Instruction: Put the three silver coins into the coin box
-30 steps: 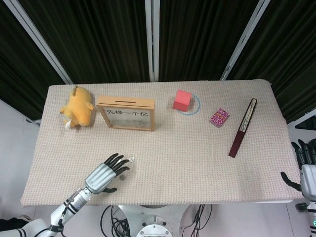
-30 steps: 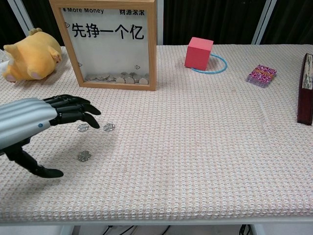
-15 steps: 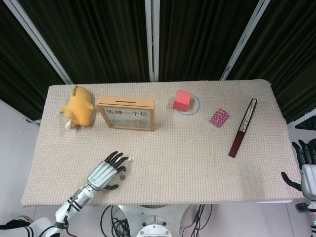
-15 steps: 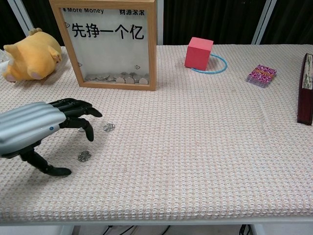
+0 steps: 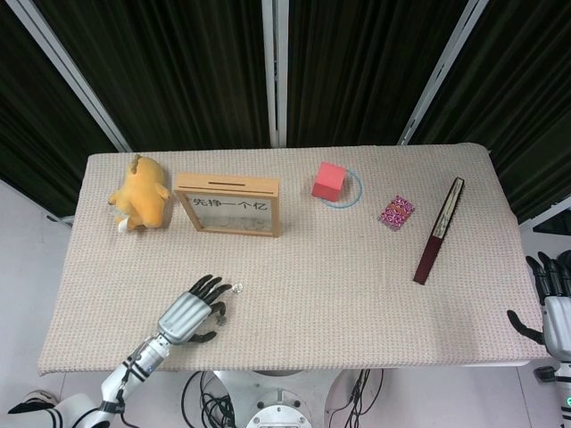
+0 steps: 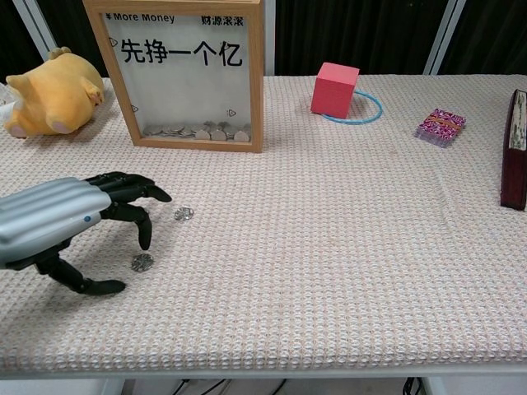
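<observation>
The wooden coin box (image 5: 227, 205) (image 6: 185, 74) stands upright at the back left, with a slot in its top and several coins behind its clear front. My left hand (image 5: 189, 312) (image 6: 74, 222) hovers low near the table's front left, fingers bent down and thumb spread apart. One silver coin (image 6: 184, 214) (image 5: 237, 287) lies just beyond the fingertips. A second silver coin (image 6: 142, 262) lies between fingers and thumb. The third is hidden under the fingers. I see no coin held. My right hand (image 5: 553, 303) hangs open off the table's right edge.
A yellow plush toy (image 5: 138, 192) (image 6: 49, 103) lies left of the box. A red cube (image 5: 328, 181) (image 6: 334, 89) sits on a blue ring (image 6: 370, 111). Further right are a pink packet (image 5: 395, 212) (image 6: 440, 126) and a dark closed fan (image 5: 439, 232) (image 6: 515, 148).
My left hand's fingers have curled downward over one coin, which now is covered. The hand has lowered slightly toward the table. The right hand is unmoved.
</observation>
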